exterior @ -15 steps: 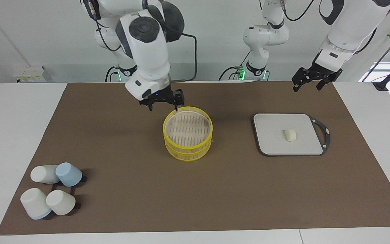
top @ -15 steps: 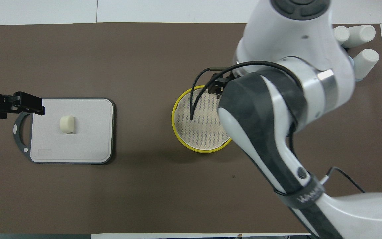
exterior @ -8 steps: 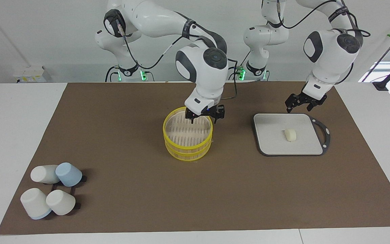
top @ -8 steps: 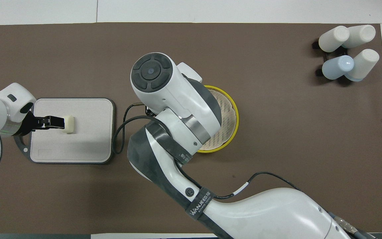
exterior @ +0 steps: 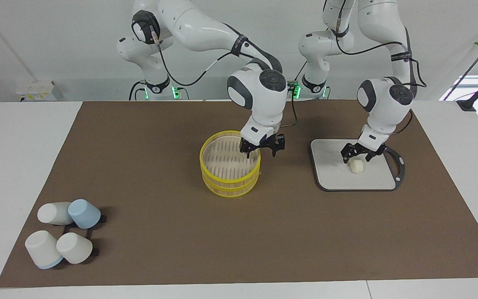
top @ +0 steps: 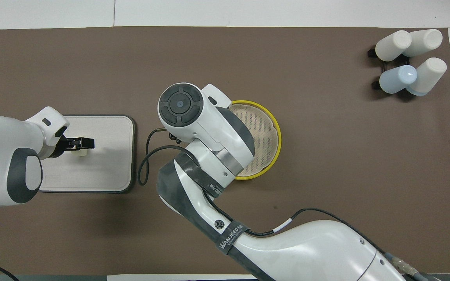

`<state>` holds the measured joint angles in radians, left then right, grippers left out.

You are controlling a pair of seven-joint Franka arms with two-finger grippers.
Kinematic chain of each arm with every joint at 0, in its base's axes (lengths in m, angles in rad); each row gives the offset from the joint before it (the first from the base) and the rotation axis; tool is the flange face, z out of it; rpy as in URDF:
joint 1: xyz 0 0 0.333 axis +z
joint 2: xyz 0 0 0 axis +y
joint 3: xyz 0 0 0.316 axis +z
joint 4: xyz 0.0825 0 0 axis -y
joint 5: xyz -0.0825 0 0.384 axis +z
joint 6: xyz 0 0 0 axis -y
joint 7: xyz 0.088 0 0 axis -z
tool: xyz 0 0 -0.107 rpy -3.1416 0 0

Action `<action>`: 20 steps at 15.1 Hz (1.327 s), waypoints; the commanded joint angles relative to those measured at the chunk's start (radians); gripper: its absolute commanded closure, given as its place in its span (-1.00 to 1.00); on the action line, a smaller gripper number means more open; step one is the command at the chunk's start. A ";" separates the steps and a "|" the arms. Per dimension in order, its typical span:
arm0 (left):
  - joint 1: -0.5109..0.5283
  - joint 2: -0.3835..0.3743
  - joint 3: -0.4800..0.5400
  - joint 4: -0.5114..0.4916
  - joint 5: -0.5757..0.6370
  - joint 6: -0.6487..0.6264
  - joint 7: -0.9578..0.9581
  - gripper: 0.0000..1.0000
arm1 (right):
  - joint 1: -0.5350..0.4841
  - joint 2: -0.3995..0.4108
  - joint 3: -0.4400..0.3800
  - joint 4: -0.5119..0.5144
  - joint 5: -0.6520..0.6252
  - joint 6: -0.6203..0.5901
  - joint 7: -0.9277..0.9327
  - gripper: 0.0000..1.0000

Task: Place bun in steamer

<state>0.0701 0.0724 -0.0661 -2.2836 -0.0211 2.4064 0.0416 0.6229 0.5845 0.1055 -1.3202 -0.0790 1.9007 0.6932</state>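
My left gripper (exterior: 358,155) hangs low over the board (exterior: 330,170), fingers spread wide, directly above the bun (exterior: 356,166) and not yet closed on it. The bun lies on the board, toward my left arm's end of the desk, well apart from the steamer (exterior: 230,162) at the middle. My right gripper (exterior: 262,147) hovers open at the steamer's rim on the side facing the board.

The bun looks soft: squeezing too hard would dent it, and a descent that is off-centre could nudge it along the board instead of catching it. My right arm also crowds the steamer, so carrying the bun there risks a collision unless it clears off.
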 commanded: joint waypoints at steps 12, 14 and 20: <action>0.005 0.023 -0.001 -0.010 -0.011 0.043 0.046 0.35 | 0.003 -0.095 0.003 -0.174 -0.013 0.084 -0.003 1.00; -0.001 0.024 -0.001 0.031 -0.011 0.002 0.035 0.35 | 0.003 -0.095 0.003 -0.163 -0.012 0.070 -0.003 1.00; -0.041 0.009 -0.011 0.387 -0.011 -0.483 -0.100 0.35 | -0.080 -0.063 0.002 0.031 -0.004 -0.165 -0.090 1.00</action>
<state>0.0587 0.0863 -0.0794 -2.0311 -0.0234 2.0922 -0.0012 0.6071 0.5206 0.1002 -1.3791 -0.0793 1.8343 0.6755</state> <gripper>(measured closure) 0.674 0.921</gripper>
